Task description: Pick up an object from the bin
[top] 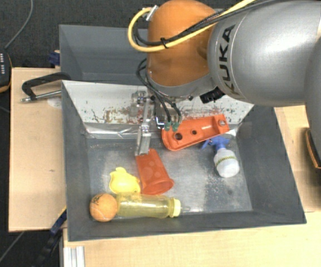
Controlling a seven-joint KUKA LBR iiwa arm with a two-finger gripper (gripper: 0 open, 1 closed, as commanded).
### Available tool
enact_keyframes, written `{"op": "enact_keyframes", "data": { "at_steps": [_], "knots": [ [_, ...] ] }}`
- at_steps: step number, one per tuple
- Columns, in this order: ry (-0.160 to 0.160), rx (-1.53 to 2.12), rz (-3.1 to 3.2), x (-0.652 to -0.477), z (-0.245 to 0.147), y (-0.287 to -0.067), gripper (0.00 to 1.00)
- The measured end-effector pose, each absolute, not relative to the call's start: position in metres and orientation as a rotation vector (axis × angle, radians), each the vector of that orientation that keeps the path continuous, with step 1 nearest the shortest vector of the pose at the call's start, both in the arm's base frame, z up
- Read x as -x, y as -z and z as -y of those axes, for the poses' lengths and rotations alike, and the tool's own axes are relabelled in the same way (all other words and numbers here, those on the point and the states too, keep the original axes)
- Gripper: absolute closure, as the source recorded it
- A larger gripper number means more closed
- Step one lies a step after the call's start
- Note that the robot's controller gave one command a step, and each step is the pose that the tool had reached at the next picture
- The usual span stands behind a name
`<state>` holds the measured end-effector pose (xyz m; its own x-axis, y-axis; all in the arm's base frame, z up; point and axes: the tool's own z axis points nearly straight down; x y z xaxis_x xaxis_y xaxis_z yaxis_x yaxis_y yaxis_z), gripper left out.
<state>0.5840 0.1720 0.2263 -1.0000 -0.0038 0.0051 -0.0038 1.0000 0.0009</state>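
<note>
Across mid-frame: grey bin (271, 174), arm (271, 43) in from the right, wrist over the bin's upper centre. Jaws hang at centre, low end right at the narrow top of the red cup (153, 174). Can't tell if they're open or closed, and nothing is visibly gripped. Orange tool (196, 132) just right of them, yellow tube (146, 208) along the bottom, white bottle (225, 161) right, duck (124, 182) and ball (103, 207) lower left. Reads as the approach step. Next: centre on the cup, descend, close, lift.
</note>
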Motion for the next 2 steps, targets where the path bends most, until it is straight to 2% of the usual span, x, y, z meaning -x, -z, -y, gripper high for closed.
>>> {"op": "enact_keyframes", "data": {
  "at_steps": [1, 2],
  "knots": [
    [0.004, -0.003, 3.145, -0.585, -0.171, -0.232, 0.00],
    [0.006, -0.081, 3.144, -0.562, -0.119, -0.180, 0.00]
  ]
}}
